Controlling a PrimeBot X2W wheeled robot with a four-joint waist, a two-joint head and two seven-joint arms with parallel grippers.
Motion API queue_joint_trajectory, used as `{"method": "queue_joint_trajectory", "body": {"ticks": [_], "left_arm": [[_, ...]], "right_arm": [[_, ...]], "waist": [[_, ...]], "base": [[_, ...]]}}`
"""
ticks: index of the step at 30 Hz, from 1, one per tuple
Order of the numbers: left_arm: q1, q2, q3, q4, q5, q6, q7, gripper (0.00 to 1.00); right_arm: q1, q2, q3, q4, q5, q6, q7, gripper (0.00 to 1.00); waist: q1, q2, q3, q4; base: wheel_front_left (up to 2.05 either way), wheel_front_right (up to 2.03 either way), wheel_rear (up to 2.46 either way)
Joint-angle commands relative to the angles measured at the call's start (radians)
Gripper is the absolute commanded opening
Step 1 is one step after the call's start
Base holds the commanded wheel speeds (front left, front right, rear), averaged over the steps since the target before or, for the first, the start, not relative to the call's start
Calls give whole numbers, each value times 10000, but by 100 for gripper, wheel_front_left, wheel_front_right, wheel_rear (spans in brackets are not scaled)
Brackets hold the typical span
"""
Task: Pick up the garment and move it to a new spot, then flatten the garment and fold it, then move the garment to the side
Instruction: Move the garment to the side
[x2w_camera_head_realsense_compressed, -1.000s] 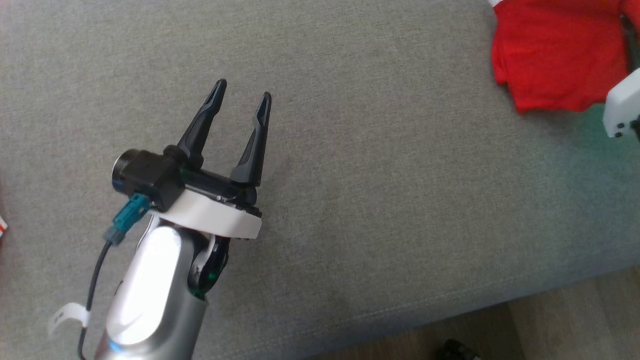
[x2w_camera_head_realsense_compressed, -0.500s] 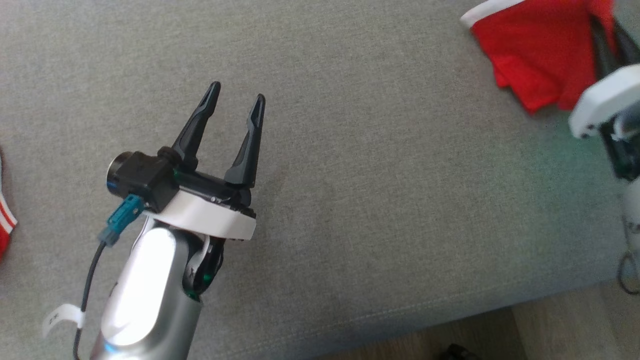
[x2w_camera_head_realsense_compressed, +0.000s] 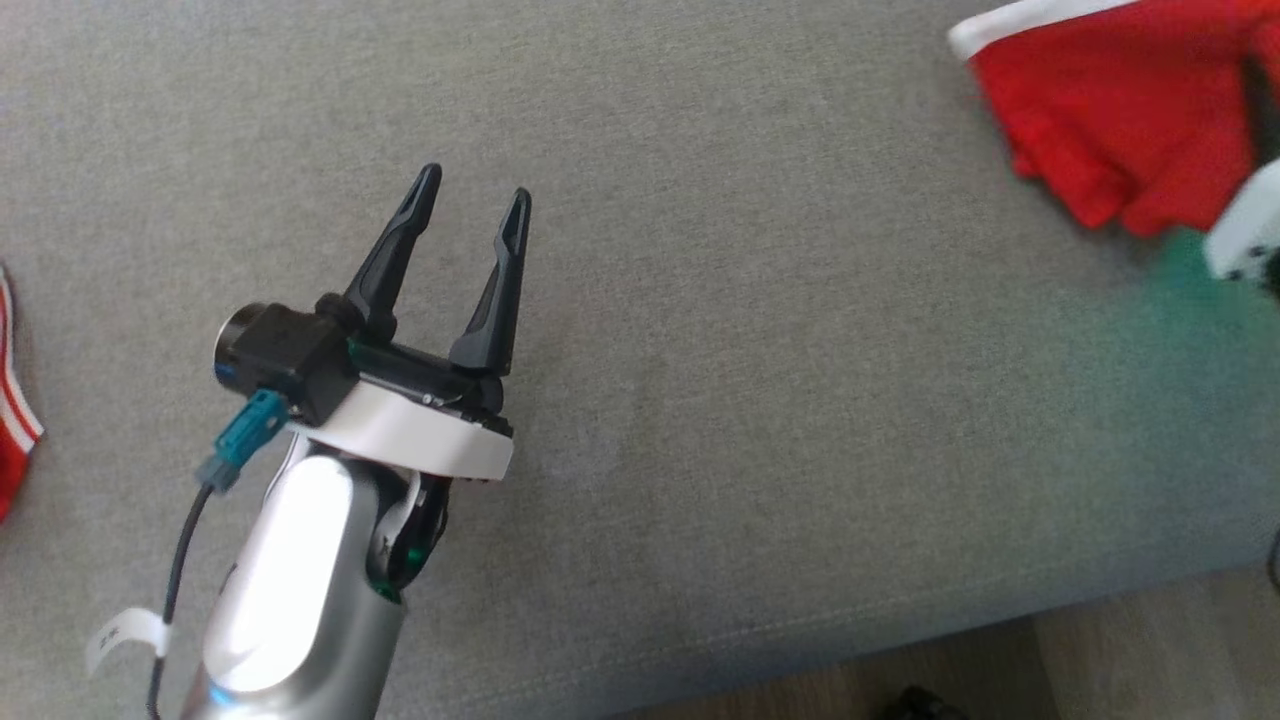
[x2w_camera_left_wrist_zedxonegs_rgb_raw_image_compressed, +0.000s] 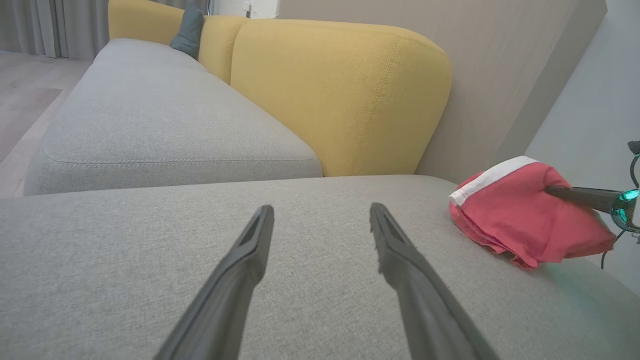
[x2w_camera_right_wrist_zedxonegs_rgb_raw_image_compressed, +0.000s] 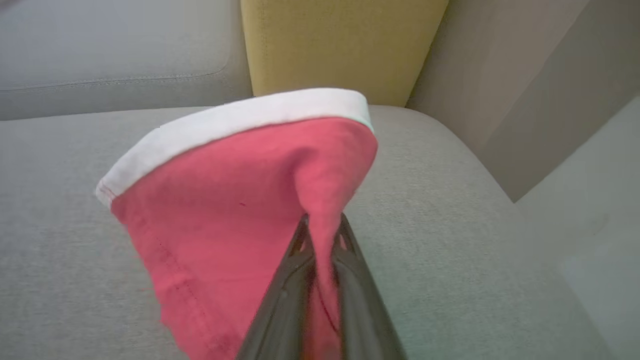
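A red cloth garment with a white band along one edge sits bunched in the upper right corner of the head view, on the grey fabric sofa seat. The right gripper has its two dark fingers pressed together on a fold of that red cloth. In the right wrist view the fabric rises out of the pinch into a peak, with the white band across the top. In the left wrist view the garment is at the right, its lower folds resting on the seat.

The left gripper hangs left of centre in the head view, well apart from the garment, its jaws spread wide over bare grey cushion.

A yellow upholstered backrest stands behind the seat, upper middle of the left wrist view. A scrap of red cloth with white stripes shows at the far left edge of the head view.
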Motion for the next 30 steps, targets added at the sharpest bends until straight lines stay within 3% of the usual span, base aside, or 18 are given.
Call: {"method": "queue_joint_trajectory", "body": {"ticks": [1, 7, 12, 18, 23, 30], "left_arm": [[-92, 97, 304, -376, -68, -61, -51, 100], [-51, 109, 337, -320, -102, -61, -51, 100], [62, 90, 494, -271, -103, -61, -51, 100], [103, 28, 497, -262, -104, -61, -51, 100], [67, 25, 425, -309, -81, -61, -51, 100], [-17, 198, 430, -341, -93, -61, -51, 100]], "right_arm": [[69, -170, -92, -279, -85, 65, -43, 0], [70, 636, 235, -1016, 632, 65, 68, 0], [151, 1424, 647, -2420, 2287, 65, 1001, 0], [485, 1838, -129, -3085, 3414, 65, 2246, 0], [839, 1354, -689, -2264, 2400, 65, 2682, 0], [603, 401, -651, -1067, 249, 65, 1295, 0]], "waist": [[0, 0, 26, 44], [0, 0, -55, 127], [0, 0, -242, 47], [0, 0, -271, 44], [0, 0, -85, 145], [0, 0, 99, 294]], "base": [[0, 0, 0], [0, 0, 0], [0, 0, 0], [0, 0, 0], [0, 0, 0], [0, 0, 0]]}}
